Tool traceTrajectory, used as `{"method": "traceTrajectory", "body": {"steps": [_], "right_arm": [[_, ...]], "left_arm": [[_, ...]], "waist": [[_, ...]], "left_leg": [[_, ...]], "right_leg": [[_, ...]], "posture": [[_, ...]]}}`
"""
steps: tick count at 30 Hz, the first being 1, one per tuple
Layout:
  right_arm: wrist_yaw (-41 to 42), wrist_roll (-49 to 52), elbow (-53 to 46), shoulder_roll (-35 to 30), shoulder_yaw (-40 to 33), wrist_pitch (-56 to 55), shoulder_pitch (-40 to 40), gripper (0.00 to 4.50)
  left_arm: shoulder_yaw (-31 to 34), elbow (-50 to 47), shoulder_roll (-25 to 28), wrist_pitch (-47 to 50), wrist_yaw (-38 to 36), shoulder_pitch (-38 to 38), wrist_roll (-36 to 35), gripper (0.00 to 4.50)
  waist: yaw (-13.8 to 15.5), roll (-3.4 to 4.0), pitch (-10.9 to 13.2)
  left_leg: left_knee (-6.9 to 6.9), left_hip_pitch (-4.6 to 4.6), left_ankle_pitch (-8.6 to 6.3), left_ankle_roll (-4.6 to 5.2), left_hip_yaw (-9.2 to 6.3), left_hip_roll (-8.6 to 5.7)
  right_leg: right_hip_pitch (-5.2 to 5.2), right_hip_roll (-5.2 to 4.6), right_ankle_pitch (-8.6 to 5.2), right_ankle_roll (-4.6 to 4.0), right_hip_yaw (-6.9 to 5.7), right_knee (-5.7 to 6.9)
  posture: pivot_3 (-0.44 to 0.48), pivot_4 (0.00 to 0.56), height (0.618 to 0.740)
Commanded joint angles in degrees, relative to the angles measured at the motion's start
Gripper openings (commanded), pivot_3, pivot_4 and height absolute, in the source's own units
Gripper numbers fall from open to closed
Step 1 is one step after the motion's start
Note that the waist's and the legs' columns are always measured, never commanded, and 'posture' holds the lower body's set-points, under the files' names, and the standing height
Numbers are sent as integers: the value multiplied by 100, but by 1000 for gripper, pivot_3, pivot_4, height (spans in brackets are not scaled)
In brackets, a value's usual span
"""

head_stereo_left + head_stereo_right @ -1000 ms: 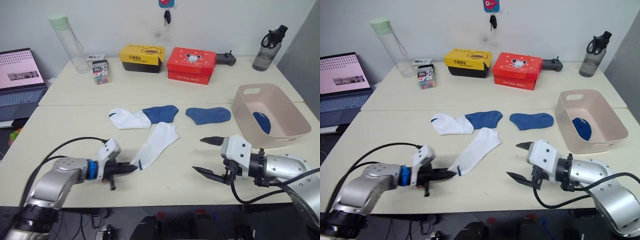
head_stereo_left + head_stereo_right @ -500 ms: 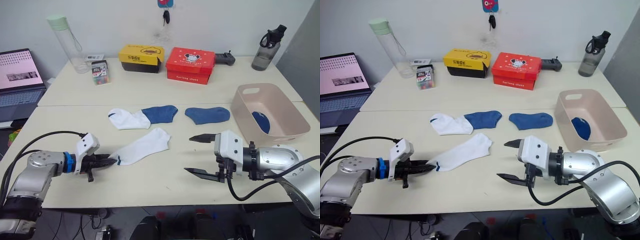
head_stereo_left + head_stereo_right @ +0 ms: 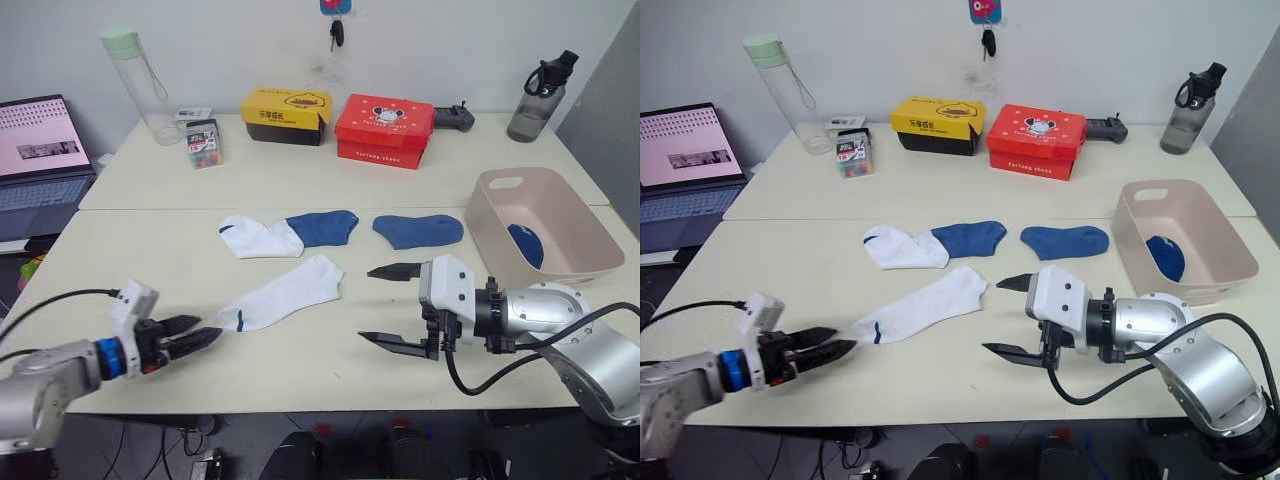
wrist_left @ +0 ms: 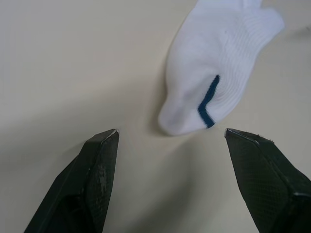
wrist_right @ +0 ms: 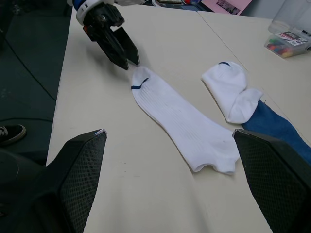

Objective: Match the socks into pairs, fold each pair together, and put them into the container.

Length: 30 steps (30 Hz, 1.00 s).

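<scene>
With fingers parted, left tool [image 4: 165,141] just short of white sock [image 4: 218,68].

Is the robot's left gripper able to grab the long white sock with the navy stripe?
Probably yes. The left gripper is open, the long white fabric sock lies flat just ahead of its fingertips, and nothing sits between them.

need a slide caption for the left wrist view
Open left claw poised just short of the flat white fabric ankle sock with navy stripe on the cream table.
</scene>
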Motion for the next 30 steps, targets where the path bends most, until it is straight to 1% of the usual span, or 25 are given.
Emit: {"method": "traceTrajectory", "body": {"steps": [1,3,6,9,13,16,18,21,26,28,30], "right_arm": [[6,-15,-56,18,-20,-114,-113,4500],[12,-20,-44,19,-10,-121,-142,4500],[30,-25,-28,-1,-12,-127,-161,4500],[48,-50,5,-14,0,-163,-168,4500],[66,-87,27,-22,33,-224,-167,4500],[81,-102,32,-38,30,-269,-145,4500],[106,-113,46,-65,6,-307,-123,4500],[135,-128,52,-89,-11,-366,-83,4500],[171,-141,77,-67,-21,-424,-75,4500],[193,-138,111,-54,-29,-443,-104,4500],[210,-123,128,-63,-57,-440,-128,4500]], "left_arm": [[-171,-158,-296,-171,458,-85,144,3624],[-262,-83,-482,-343,643,-132,266,3624],[-340,-42,-561,-417,712,-172,288,3051],[-429,-212,-556,-335,608,-124,145,2105],[-302,-210,-637,-329,706,-216,9,904],[8,-175,-392,-244,596,-314,-154,6],[359,-132,-16,-61,395,-439,-402,6],[846,-15,731,375,-72,-564,-835,6],[1484,246,1707,1190,-394,-1004,-1424,6],[1462,309,2241,1662,-664,-1318,-1698,6],[1254,220,2481,1950,-788,-1560,-1892,6]], "waist": [[7,0,-1],[10,5,-4],[38,8,-6],[44,8,-6],[54,8,-6],[78,6,-5],[81,-2,0],[72,-13,7],[67,-7,10],[54,-22,18],[54,-29,22]], "left_leg": [[0,1,0,0,1,-1],[0,3,0,0,2,-1],[0,4,0,0,3,-4],[0,4,0,0,3,-5],[0,4,0,0,3,-5],[0,2,0,0,3,-3],[0,2,0,0,2,-3],[-2,0,0,-1,0,4],[-4,0,0,-1,1,-1],[-4,-1,0,-1,-1,-1],[-3,-3,0,-1,-7,0]], "right_leg": [[1,0,0,0,0,-1],[3,-1,0,0,1,-1],[4,-3,0,0,2,-1],[4,-3,0,0,4,-3],[3,-3,0,0,4,-5],[1,-2,0,0,3,-4],[0,-2,0,0,2,-4],[-4,4,0,-2,0,-2],[-2,1,0,-2,2,-13],[-3,2,0,-2,0,-12],[-4,3,0,-2,-5,-9]], "posture": [[0,150,726],[0,150,726],[0,150,726],[0,150,726],[0,150,726],[0,150,726],[0,150,726],[0,150,726],[0,150,726],[0,150,726],[0,150,726]]}}
